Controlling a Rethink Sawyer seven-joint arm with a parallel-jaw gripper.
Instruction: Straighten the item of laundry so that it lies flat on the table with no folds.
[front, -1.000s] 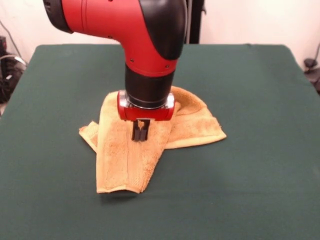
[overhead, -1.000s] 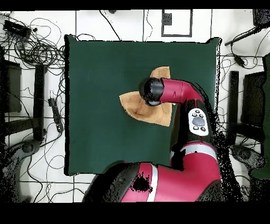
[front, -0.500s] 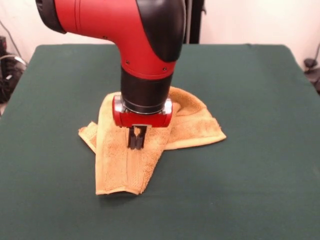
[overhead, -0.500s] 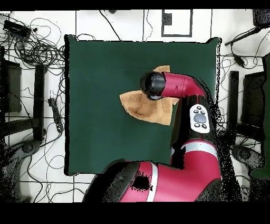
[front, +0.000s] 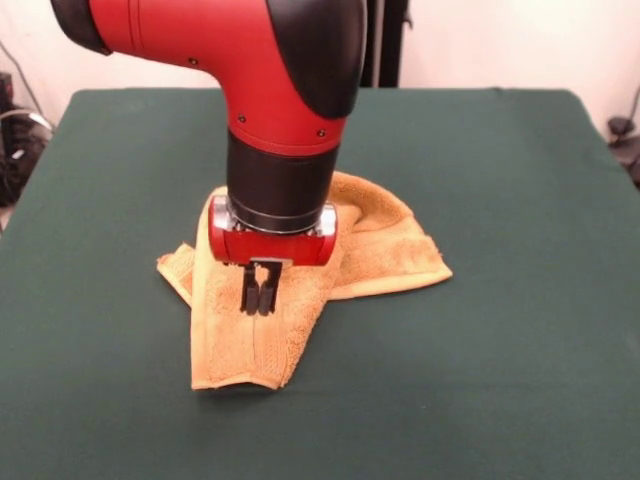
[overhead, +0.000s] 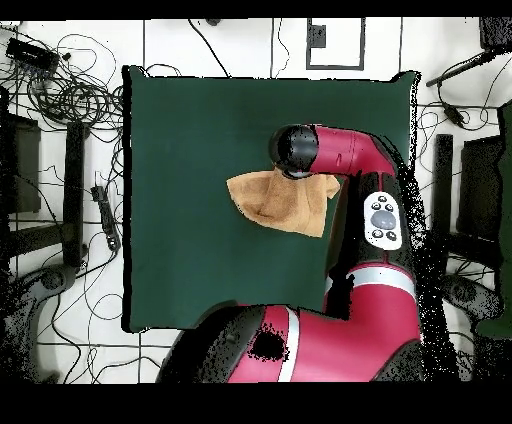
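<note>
The item of laundry (front: 385, 250), a yellow-orange towel, lies crumpled near the middle of the green table (front: 500, 350). One folded flap runs toward the near edge and another part spreads to the right. My gripper (front: 259, 308) points straight down over the near flap, its two black fingers pressed together, shut with no cloth between them. I cannot tell if the tips touch the towel. In the overhead view the arm's wrist (overhead: 295, 150) hides the gripper and covers the far edge of the towel (overhead: 270, 200) on the table (overhead: 190, 150).
Wide bare green cloth surrounds the towel on every side. Off the table, tangled cables (overhead: 70, 95) and dark stands (overhead: 440, 190) line the floor on both sides.
The arm has slid along the towel toward the flap's free end and risen slightly. The fingers stay shut. The towel has not shifted.
</note>
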